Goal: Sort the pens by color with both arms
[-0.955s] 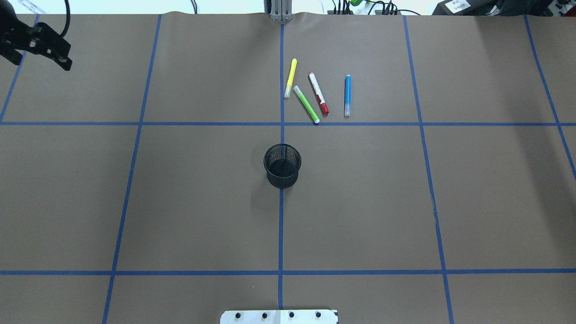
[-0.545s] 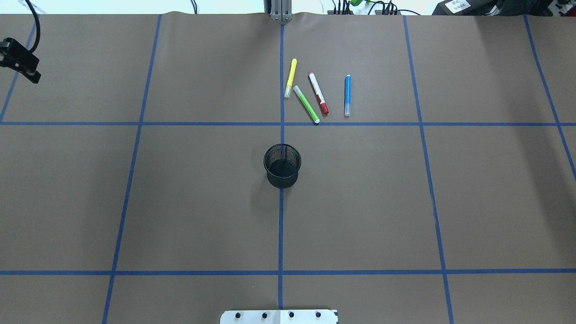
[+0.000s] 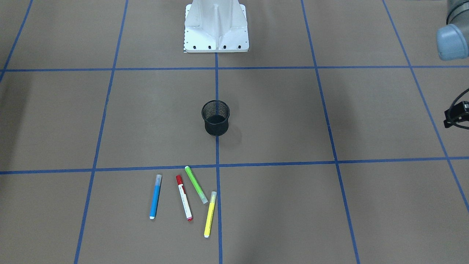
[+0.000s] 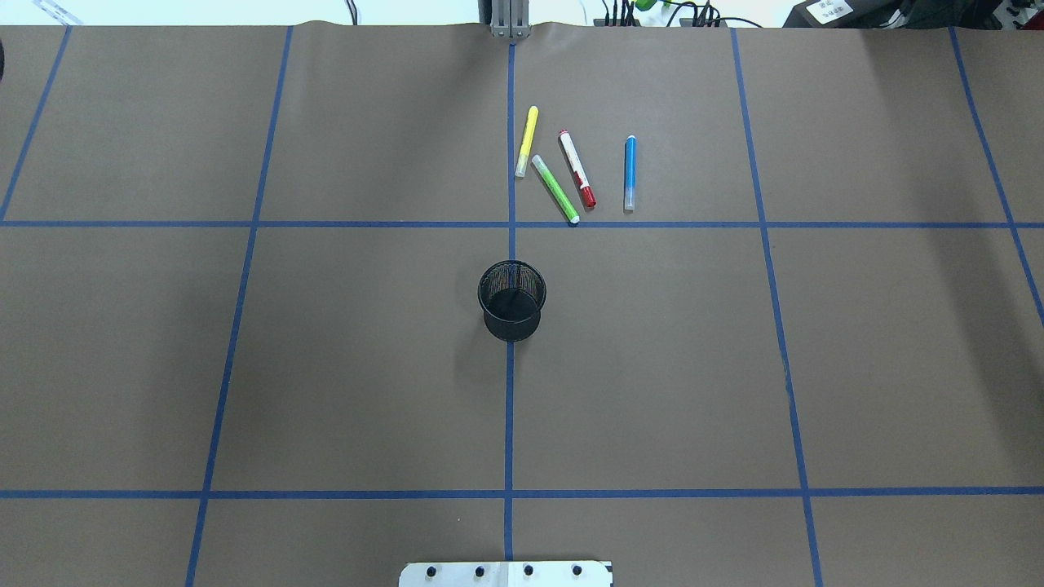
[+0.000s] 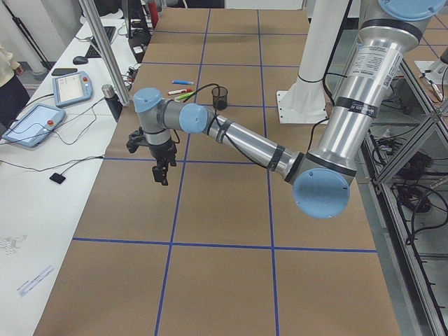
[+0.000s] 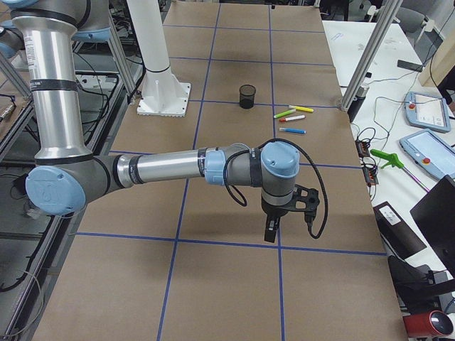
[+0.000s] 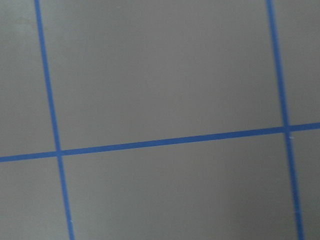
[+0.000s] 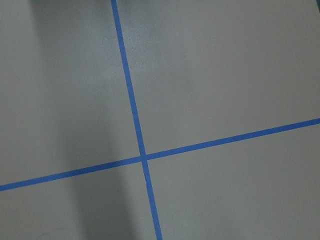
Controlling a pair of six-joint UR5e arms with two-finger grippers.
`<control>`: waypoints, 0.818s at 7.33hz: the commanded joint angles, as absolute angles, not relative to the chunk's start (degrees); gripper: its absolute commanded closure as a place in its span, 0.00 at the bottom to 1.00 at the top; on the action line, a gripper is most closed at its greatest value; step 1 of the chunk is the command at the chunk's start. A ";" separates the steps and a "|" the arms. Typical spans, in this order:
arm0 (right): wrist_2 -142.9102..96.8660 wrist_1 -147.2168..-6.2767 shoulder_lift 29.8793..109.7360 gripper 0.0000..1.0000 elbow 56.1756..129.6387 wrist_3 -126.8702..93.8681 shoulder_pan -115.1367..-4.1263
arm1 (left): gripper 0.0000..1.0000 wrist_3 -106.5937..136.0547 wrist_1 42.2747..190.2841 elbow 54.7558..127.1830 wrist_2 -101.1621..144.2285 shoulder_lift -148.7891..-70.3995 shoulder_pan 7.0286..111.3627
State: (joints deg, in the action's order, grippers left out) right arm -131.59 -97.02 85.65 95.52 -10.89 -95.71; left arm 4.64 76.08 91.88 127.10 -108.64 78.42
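Observation:
Four pens lie close together on the brown table at its far side, just right of the centre line: yellow [image 4: 527, 141], green [image 4: 555, 189], white-barrelled with red cap [image 4: 577, 169] and blue [image 4: 630, 173]. They also show in the front view: blue [image 3: 155, 197], red-capped [image 3: 184, 198], green [image 3: 196, 184], yellow [image 3: 210, 214]. My left gripper [image 5: 162, 171] hangs over the table's left end, far from the pens. My right gripper [image 6: 270, 231] hangs over the right end. Both are open. Neither shows in the overhead or wrist views.
A black mesh cup [image 4: 511, 297] stands upright at the table's middle, on the centre tape line, nearer the robot than the pens. The white base pedestal [image 3: 216, 27] is at the near edge. Blue tape lines grid the brown table cover [image 4: 326, 367].
My left gripper has moved left and left the overhead view. The pens and the cup have not moved.

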 commanded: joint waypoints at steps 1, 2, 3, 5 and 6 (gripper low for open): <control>-131.48 -96.94 85.78 0.00 95.71 -10.55 -95.71 | 0.01 -4.17 84.95 78.11 131.80 -108.63 83.65; -131.48 -96.94 85.69 0.00 95.71 -10.29 -95.71 | 0.01 -7.09 88.04 74.57 132.88 -108.20 85.41; -131.48 -96.86 85.78 0.00 95.54 -10.11 -95.71 | 0.01 -10.69 88.07 74.53 132.98 -106.71 87.87; -131.57 -96.77 85.52 0.00 95.45 -10.11 -95.71 | 0.01 -11.60 87.72 77.84 136.05 -104.25 90.52; -131.40 -96.77 85.60 0.00 95.28 -10.11 -95.71 | 0.01 -11.60 86.76 80.74 136.14 -102.93 90.70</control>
